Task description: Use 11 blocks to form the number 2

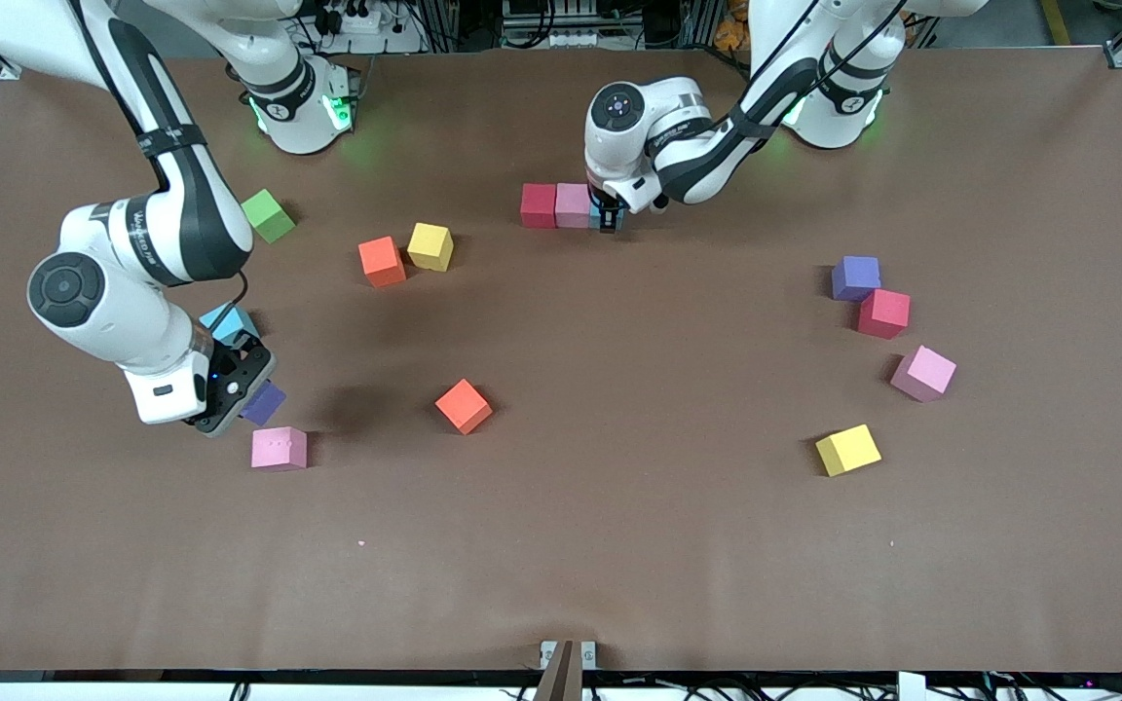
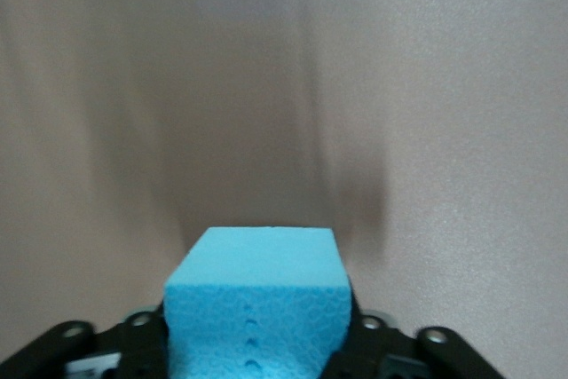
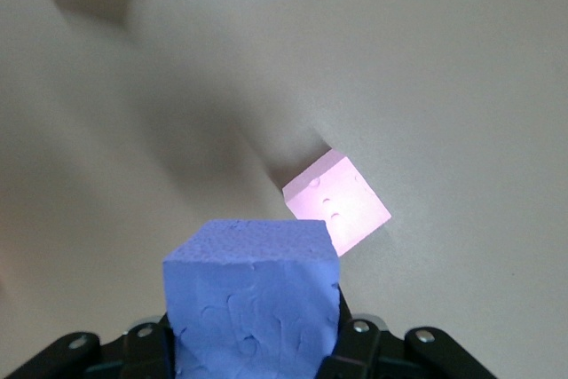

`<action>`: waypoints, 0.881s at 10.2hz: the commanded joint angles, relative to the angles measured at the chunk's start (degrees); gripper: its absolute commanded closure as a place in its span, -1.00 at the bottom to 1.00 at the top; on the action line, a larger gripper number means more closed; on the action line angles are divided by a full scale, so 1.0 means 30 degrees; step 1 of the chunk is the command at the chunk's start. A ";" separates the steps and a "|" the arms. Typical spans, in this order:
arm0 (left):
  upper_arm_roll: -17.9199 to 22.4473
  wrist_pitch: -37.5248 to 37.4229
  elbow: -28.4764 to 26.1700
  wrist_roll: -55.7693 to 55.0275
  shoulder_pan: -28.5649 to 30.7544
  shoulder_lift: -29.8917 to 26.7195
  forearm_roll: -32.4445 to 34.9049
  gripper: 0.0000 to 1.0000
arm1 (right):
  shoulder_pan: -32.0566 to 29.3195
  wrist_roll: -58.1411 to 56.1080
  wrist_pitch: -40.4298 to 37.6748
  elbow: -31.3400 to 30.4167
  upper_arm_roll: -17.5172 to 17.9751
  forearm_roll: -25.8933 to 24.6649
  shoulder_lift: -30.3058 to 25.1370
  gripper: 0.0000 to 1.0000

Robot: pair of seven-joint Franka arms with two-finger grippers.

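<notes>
A row of three blocks lay toward the robots' bases: a red cube [image 1: 538, 205], a pink cube [image 1: 572, 204] and a blue cube [image 1: 610, 216] touching side by side. The left gripper [image 1: 608, 220] stood down around the blue cube [image 2: 256, 308], though whether its fingers gripped or had let go could not be told. The right gripper [image 1: 247, 385], lifted over the table near a loose pink cube [image 1: 279, 449], was clenched on a purple cube [image 3: 253, 299], with the other cubes scattered about.
</notes>
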 commanded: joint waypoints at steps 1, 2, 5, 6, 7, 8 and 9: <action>-0.0082 -0.0178 0.0256 -0.4092 -0.0405 0.0201 0.1206 -1.00 | -0.0086 0.0169 -0.0239 -0.0795 -0.0126 -0.0064 -0.0990 0.31; -0.0111 -0.0615 0.0285 -0.4092 -0.0406 0.0027 0.1207 -1.00 | -0.0058 0.0081 -0.0241 -0.0825 -0.0097 -0.0035 -0.1077 0.31; -0.0635 -0.1843 0.0402 -0.3801 -0.0348 -0.0473 0.1236 -1.00 | 0.0147 0.0780 -0.0447 -0.0854 0.0313 0.0024 -0.1224 0.31; -0.1103 -0.2488 0.0577 -0.3683 -0.0086 -0.0502 0.1236 -1.00 | 0.0147 0.0812 -0.0330 -0.0854 0.0372 0.0024 -0.1282 0.31; -0.1253 -0.2813 0.0578 -0.3682 -0.0055 -0.0764 0.1236 -1.00 | 0.0176 0.0842 -0.0474 -0.0825 0.0401 0.0024 -0.1282 0.31; -0.1283 -0.2990 0.0607 -0.3682 -0.0054 -0.0998 0.1236 -1.00 | 0.0176 0.0842 -0.0650 -0.0825 0.0402 0.0024 -0.1224 0.30; -0.1284 -0.3369 0.0956 -0.3653 0.0004 -0.1000 0.1207 -1.00 | 0.0176 0.0929 -0.0680 -0.0825 0.0692 0.0024 -0.1253 0.30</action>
